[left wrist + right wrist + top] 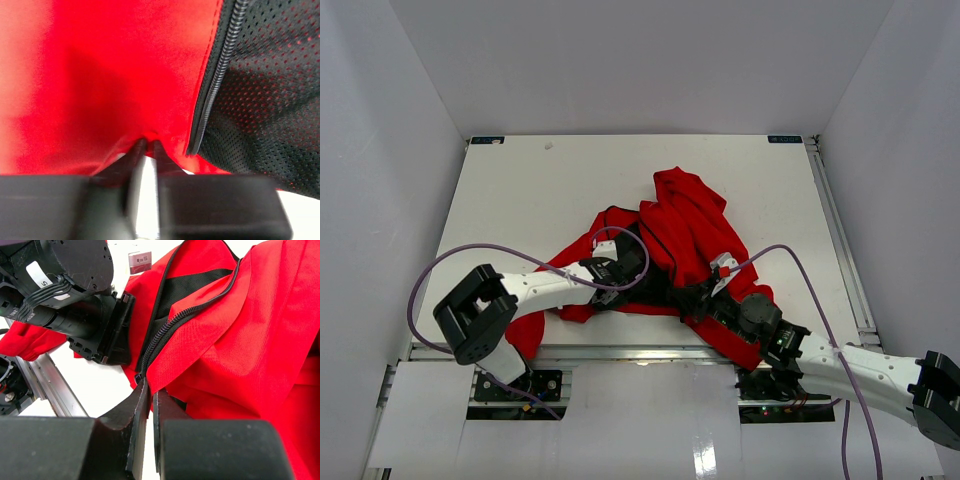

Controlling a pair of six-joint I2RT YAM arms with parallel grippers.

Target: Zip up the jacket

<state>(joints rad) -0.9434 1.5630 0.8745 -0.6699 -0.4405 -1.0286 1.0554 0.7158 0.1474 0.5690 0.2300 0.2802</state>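
Red jacket (686,214) lies crumpled, its dark zipper (165,333) apparently open.

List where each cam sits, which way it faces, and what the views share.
Top external: above and behind the bases, looking down on the table, the jacket and both arms.
Left wrist: on the left arm, looking along the left gripper at red fabric, the zipper and black mesh lining; own fingers show.
Right wrist: on the right arm, looking along the right gripper at the zipper's lower end; own fingers and the left arm show.
Shared: all see the jacket; both wrist views see the zipper.
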